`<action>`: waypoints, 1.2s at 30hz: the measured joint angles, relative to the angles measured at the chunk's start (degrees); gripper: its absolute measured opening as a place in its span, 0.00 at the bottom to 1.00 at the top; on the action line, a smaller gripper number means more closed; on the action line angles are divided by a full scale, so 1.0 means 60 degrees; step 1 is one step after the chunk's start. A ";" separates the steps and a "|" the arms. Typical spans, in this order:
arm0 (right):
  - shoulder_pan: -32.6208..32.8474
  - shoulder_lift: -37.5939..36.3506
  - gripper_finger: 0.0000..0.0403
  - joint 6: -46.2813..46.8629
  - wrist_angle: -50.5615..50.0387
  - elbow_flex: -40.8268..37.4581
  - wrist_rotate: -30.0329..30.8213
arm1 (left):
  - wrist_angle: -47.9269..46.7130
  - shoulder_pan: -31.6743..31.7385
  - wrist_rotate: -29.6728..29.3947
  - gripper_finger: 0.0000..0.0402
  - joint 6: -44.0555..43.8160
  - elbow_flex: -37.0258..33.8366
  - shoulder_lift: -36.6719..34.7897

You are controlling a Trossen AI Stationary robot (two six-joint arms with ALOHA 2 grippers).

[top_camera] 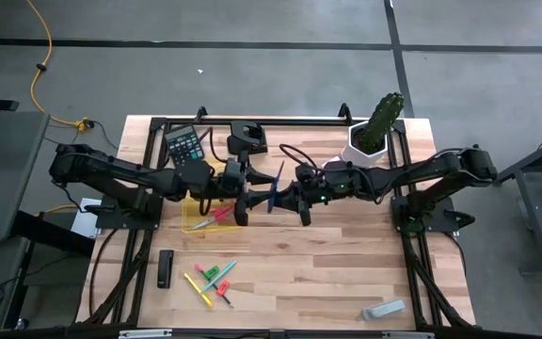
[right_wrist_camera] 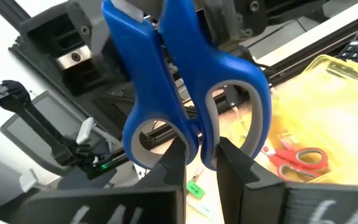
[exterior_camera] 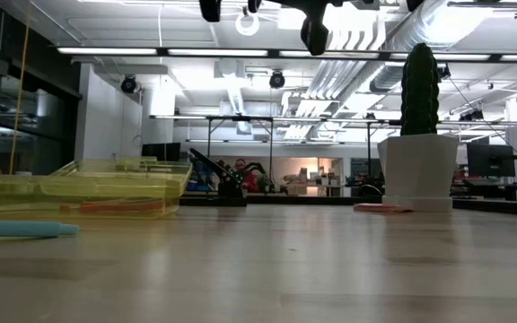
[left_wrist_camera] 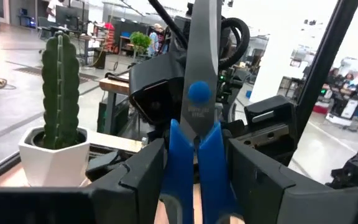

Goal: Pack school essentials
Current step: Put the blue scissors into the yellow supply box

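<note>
- High view: the left gripper (top_camera: 244, 196) and right gripper (top_camera: 301, 195) meet mid-frame above the wooden surface (top_camera: 346, 273), with the blue-handled steel scissors (top_camera: 276, 186) between them. The yellow translucent plastic box (top_camera: 205, 213) at centre left holds red-handled scissors (top_camera: 216, 216); pens (top_camera: 213, 280) lie at lower left.
- Low view: box at left; both grippers hang off the top edge.
- Left wrist view: left gripper is part open around the handles.
- Right wrist view: right gripper pinches a handle loop. This looks like a handover; next, one gripper must release.

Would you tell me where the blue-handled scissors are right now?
In the high view the blue-handled scissors hang above mid-table, gripped by the right gripper, with the left gripper part open around them, beside the yellow case.
</note>
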 joint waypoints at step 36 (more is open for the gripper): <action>-0.0129 -0.1754 0.39 -0.1335 -0.2318 0.0024 -0.0129 | -0.3906 0.0011 -0.0901 0.26 0.0748 0.0228 -0.2029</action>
